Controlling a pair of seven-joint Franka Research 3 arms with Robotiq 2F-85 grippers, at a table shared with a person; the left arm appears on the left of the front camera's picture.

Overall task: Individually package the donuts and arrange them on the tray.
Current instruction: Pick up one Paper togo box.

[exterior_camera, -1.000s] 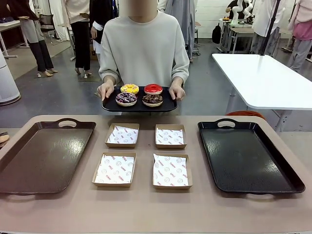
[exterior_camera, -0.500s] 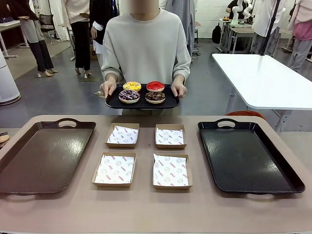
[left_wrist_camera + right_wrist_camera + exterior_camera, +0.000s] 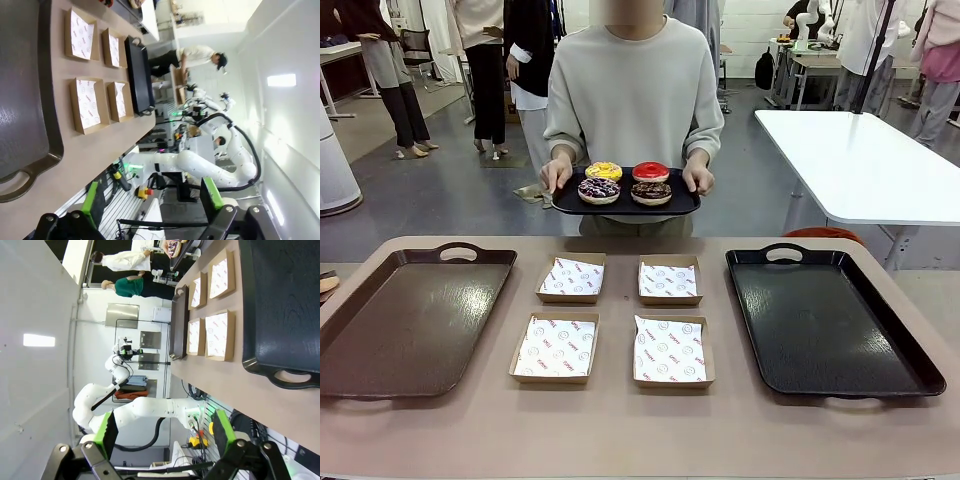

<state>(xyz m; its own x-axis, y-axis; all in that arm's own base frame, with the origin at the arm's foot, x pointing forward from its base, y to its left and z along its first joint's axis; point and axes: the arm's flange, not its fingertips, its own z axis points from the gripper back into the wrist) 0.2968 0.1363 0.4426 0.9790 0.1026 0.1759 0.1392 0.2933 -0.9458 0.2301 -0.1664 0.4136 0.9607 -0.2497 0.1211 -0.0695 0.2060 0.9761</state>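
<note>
The left tool (image 3: 152, 200) and the right tool (image 3: 165, 435) are shown with jaws spread wide and nothing between them, well apart from the things on the table (image 3: 620, 430). There, four paper-lined cardboard boxes (image 3: 571, 278) are set between one brown tray (image 3: 410, 320) at the left and one black tray (image 3: 830, 320) at the right. The four donuts (image 3: 599, 189) (one yellow, one red, two chocolate with sprinkles) are carried beyond the far edge on one small dark tray (image 3: 626, 207) in the person's hands (image 3: 556, 176). They are judged light, soft and easily marred on the frosting, so a gentle hold across the plain outer sides is advised.
</note>
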